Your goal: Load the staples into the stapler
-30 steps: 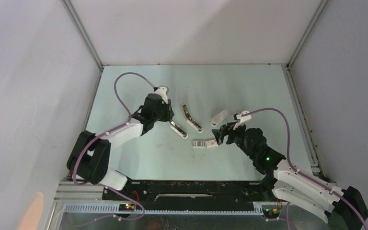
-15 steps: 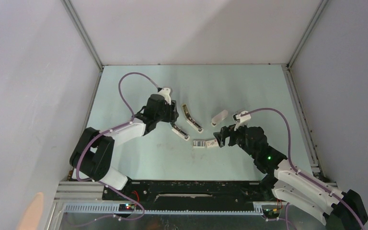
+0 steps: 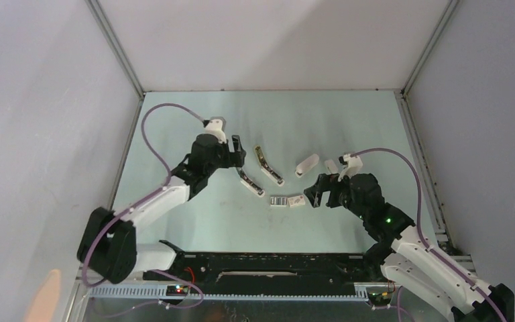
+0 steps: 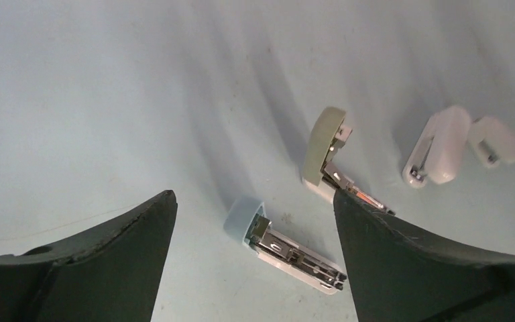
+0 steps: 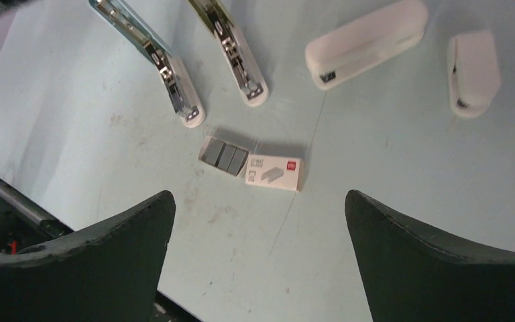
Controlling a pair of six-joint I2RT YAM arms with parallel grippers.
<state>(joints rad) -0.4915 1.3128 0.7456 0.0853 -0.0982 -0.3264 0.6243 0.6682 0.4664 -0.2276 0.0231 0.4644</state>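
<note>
Staples (image 5: pixel 223 155) against white box (image 5: pixel 274 172), open blue stapler (image 5: pixel 151 59) nearby

My right gripper (image 5: pixel 258 201) hangs wide open. I see the staples (image 5: pixel 223 155) touching a white box (image 5: pixel 275 172), an opened stapler (image 5: pixel 167 74) just beyond them, a second stapler (image 5: pixel 235 57) beside it.

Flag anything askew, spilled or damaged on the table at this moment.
Nothing looks spilled or damaged. The blue stapler and the olive-green stapler lie opened up side by side, and the staples sit loose right beside the white box.
</note>
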